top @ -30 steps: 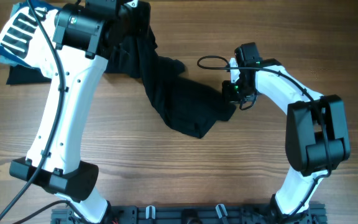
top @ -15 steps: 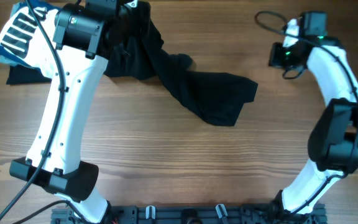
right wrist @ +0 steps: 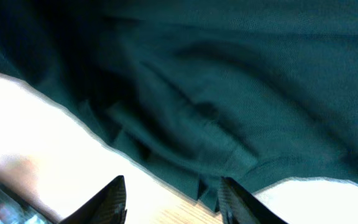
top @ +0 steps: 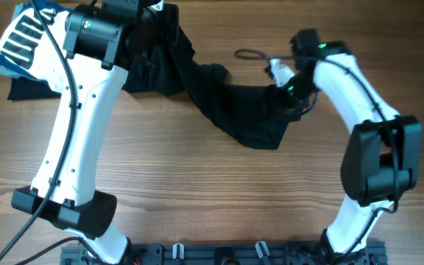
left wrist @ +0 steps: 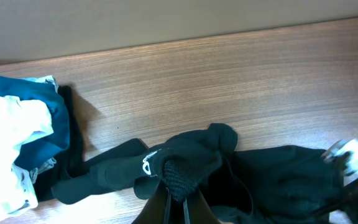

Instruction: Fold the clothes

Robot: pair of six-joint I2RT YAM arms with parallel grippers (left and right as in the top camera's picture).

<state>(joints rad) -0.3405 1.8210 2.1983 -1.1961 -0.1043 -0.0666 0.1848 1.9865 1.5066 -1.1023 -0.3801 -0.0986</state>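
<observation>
The black shirt (top: 234,110) lies stretched across the table's back middle, from under my left wrist to my right gripper. My left gripper (left wrist: 178,190) is shut on a bunched fold of the black shirt (left wrist: 191,163), near its small white logo mark (left wrist: 146,165). My right gripper (top: 287,94) is at the shirt's right edge; in the right wrist view its fingers (right wrist: 169,199) are open just over the shirt's hem (right wrist: 229,124), holding nothing. A white and blue garment (left wrist: 17,143) lies at the left, and a blue-and-white striped one (top: 20,37) at the back left.
A dark garment (top: 28,88) lies under the striped one at the back left corner. A black cable (top: 250,54) loops over the table behind my right wrist. Bare wood fills the front half of the table (top: 219,199).
My right gripper swung away to the back right, letting go of the shirt, and has now come back to the shirt's right edge. The shirt lies more stretched out. The left arm has not moved.
</observation>
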